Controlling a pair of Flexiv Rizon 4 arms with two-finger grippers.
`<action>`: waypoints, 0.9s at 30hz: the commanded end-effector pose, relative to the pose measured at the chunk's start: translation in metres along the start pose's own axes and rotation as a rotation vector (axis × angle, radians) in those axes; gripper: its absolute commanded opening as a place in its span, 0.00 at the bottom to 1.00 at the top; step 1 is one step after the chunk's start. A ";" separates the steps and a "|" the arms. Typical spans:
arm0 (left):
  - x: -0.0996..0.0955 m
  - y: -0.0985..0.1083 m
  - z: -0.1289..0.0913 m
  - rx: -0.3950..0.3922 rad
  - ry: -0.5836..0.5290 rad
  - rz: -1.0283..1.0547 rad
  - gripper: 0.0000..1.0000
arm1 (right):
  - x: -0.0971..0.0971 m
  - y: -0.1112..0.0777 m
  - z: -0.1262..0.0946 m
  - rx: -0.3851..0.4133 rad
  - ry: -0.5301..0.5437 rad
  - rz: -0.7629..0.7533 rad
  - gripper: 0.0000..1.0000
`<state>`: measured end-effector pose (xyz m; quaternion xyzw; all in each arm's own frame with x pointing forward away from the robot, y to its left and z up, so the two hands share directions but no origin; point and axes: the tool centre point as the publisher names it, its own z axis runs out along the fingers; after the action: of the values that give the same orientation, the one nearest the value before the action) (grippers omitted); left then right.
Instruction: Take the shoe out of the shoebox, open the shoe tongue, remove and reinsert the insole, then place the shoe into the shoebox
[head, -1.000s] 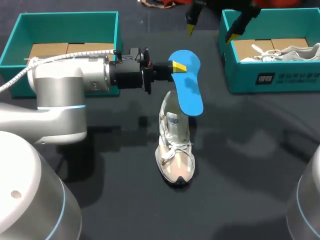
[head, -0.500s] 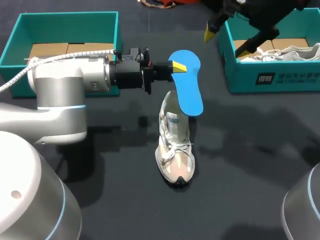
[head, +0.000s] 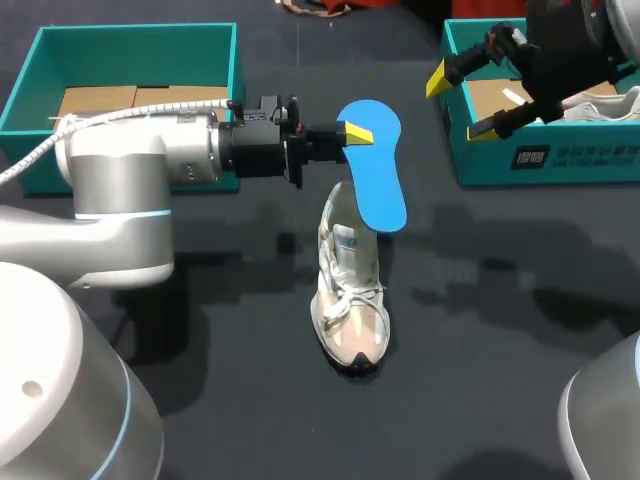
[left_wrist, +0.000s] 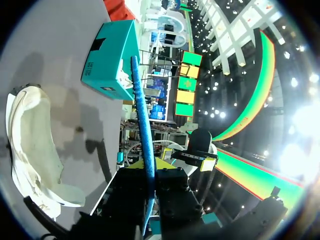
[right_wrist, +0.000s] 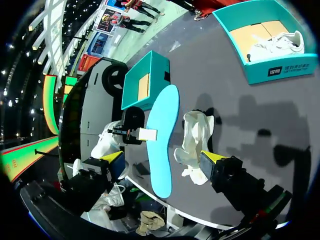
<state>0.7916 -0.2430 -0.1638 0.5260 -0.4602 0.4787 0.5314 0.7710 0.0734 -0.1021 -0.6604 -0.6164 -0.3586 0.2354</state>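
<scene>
**A:** ok so where exactly is the insole right now? It can mostly be worked out from the top view alone.

**B:** It's pinched at its far end by the left claw, which comes in from the left. Its long axis runs far-to-near, tilted a bit. The near end is hung right over the heel opening of the shoe. The shoe is stood on the bench with its toe pointed near, so the two long axes are roughly lined up. A push down and toward the near side would probably be needed to get it back in.

**A:** and the right claw?

**B:** Spread wide with nothing held. It's moving and turning well off to the far right, by the corner of the right shoebox. So the left arm is clearly the nearer one. A second shoe can be seen lying in that box.

**A:** anything gained from the wrist cams?

**B:** Yep. From the left wrist the insole is seen edge-on, as a thin blue strip clamped across its two faces, and that's hidden from above. From the right wrist, the insole and shoe are seen side by side, well ahead of the spread claw. Whether the insole's tip is touching the shoe can't be told.
</scene>
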 end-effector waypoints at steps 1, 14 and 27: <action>0.000 0.001 0.000 0.003 0.001 0.001 0.00 | -0.011 -0.008 0.004 -0.016 0.364 -0.001 1.00; 0.008 0.002 -0.002 0.017 0.048 0.136 0.00 | -0.023 -0.008 0.007 -0.008 0.430 0.014 1.00; 0.048 0.002 -0.014 0.091 0.198 0.871 0.00 | -0.030 -0.007 0.009 0.031 0.479 0.070 1.00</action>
<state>0.7996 -0.2321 -0.1218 0.3724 -0.5280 0.6433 0.4106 0.7626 0.0602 -0.1291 -0.5758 -0.5255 -0.4876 0.3932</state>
